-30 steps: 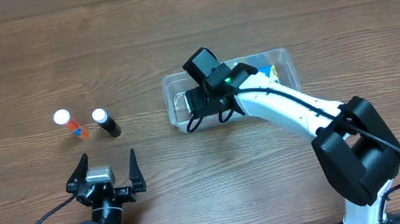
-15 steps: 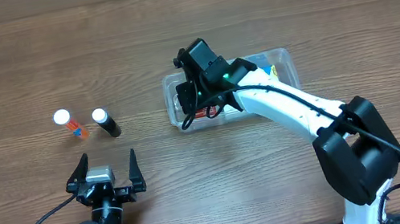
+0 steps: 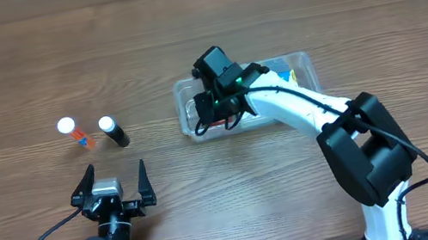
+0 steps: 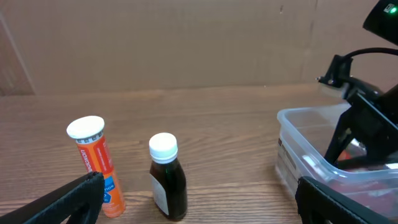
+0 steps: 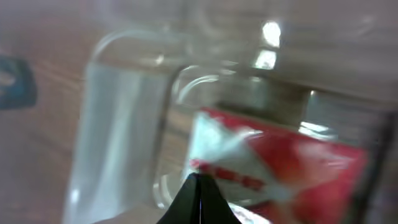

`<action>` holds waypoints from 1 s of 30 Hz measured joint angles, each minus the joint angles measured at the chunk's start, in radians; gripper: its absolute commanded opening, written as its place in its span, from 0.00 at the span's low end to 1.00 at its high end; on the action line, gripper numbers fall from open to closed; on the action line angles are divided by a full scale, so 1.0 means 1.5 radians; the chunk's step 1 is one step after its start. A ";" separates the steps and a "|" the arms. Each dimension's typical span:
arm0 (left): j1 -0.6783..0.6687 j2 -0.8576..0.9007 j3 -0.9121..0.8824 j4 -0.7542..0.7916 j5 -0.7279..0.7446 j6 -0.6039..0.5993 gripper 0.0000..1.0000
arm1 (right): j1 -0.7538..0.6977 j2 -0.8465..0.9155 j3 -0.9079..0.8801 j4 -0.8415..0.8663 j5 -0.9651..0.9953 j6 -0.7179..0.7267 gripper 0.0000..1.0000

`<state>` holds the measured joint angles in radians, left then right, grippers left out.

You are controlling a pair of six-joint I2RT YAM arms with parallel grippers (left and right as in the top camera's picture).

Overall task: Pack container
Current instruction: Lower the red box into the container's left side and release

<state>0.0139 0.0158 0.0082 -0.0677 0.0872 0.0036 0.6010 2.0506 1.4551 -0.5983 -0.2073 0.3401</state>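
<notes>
We count one container right of the worktop's centre, the right gripper in it, grip unclear. One tube and one bottle stand toward the left edge. The left gripper is spread wide, empty.

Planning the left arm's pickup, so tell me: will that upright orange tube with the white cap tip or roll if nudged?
Probably tippy: the orange tube stands upright, tall and narrow. Once down, its round body would likely roll on the flat table. The dark bottle stands close beside it, so a fall that way might knock it.
</notes>
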 measured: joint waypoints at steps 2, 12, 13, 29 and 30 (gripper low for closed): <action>0.000 0.000 0.000 0.000 0.000 0.000 1.00 | -0.017 0.000 0.000 -0.003 0.008 0.000 0.04; 0.000 0.000 0.000 0.000 0.000 0.000 1.00 | -0.029 0.000 0.000 0.004 -0.020 -0.020 0.04; 0.000 0.000 0.000 0.000 0.000 0.000 1.00 | -0.028 0.000 0.000 0.002 -0.019 -0.022 0.04; 0.000 0.000 0.000 0.000 0.000 0.000 1.00 | -0.043 0.001 0.024 -0.064 0.031 -0.009 0.04; 0.000 0.000 0.000 0.000 0.000 0.000 1.00 | -0.044 0.001 0.032 -0.061 0.007 -0.015 0.04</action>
<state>0.0139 0.0158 0.0082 -0.0677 0.0872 0.0036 0.5346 2.0514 1.5028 -0.6891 -0.1963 0.3180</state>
